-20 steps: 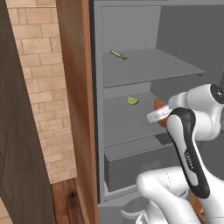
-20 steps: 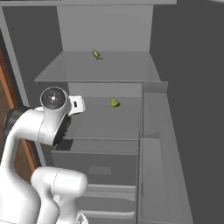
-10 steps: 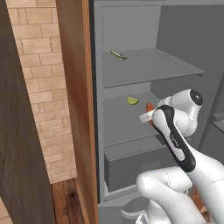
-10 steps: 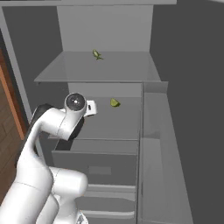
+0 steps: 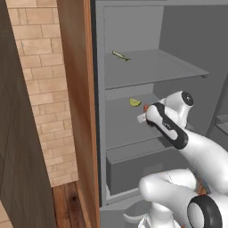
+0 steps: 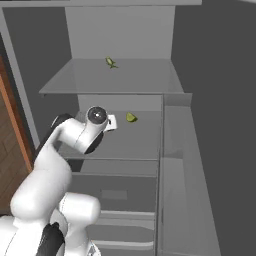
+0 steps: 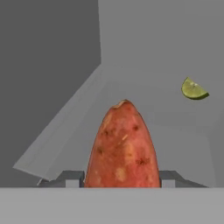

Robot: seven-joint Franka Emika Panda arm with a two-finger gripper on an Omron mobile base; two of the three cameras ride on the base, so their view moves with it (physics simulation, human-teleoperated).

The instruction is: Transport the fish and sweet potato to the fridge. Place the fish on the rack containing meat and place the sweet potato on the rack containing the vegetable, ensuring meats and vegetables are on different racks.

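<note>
The gripper (image 7: 122, 177) is clamped on the sweet potato (image 7: 123, 146), 1 jaw on each flank; in the hand view its tapered end points away from the hand into the fridge (image 5: 178, 40). In the left base view a sliver of the orange tuber shows at the wrist, just inside the front edge of the lower shelf (image 5: 129, 129).

Current step, as judged: deliver the sweet potato to the lower shelf, which carries the vegetable (image 7: 193, 89), a yellow-green lime-like wedge near the rear of that shelf. The upper shelf (image 6: 125, 80) carries the meat (image 5: 120, 55), a thin olive strip near its rear left. The fish cannot be made out on either shelf.

Recommended procedure:

1. Hold the wrist below the front lip of the upper shelf during the reach; clearance between the 2 shelves looks limited.
2. Advance toward the middle of the lower shelf, left of the vegetable as the hand view shows it, so the tuber does not knock the wedge.
3. Lower until the tuber is just above the shelf before release. An oval body can roll, so lay it on its long side, well back from the front edge.
4. Part the jaws fully, then retreat straight back along the entry line.
</note>
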